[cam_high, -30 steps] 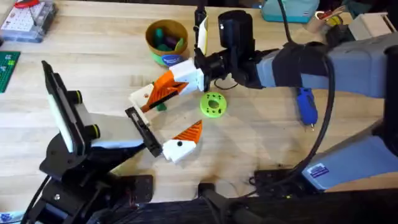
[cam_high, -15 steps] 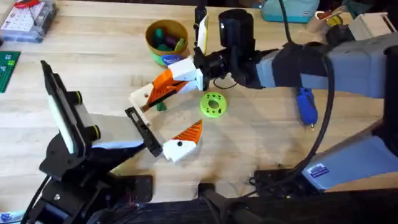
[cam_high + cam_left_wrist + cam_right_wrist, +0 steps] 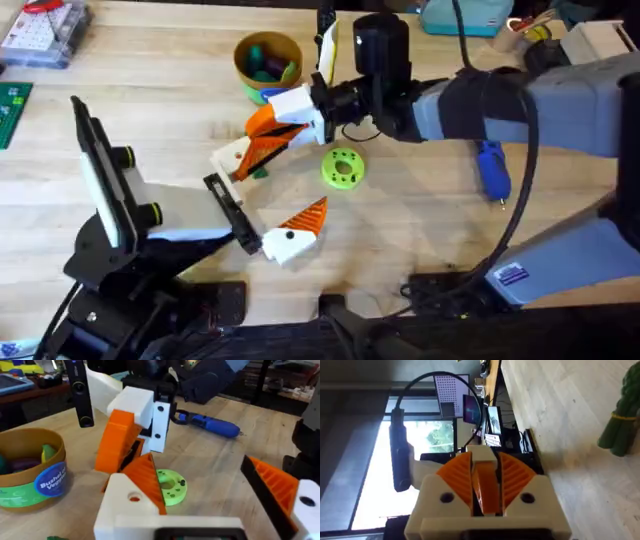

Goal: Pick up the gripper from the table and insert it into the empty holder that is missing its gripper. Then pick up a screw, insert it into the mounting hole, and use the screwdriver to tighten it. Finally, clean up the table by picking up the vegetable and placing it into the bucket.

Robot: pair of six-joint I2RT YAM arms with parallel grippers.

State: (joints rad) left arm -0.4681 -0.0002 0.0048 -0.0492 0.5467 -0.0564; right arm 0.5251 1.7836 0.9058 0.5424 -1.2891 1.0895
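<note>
The left gripper (image 3: 228, 208), jaw state not discernible, is held just beside the loose gripper (image 3: 293, 232), which the right gripper holds above the table (image 3: 420, 230). A grasp on its white base is advised, so that the orange wedge is left free for seating. The right gripper (image 3: 265, 140), jaws closed on the loose gripper, hovers near the vegetable (image 3: 260, 172). Counted: one loose gripper, one vegetable, one bucket (image 3: 262, 95), one lime-green disc (image 3: 343, 168), one screwdriver (image 3: 492, 168).

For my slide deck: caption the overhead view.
Right gripper holds an orange-white finger above the table; this loose gripper is near the left arm.
</note>
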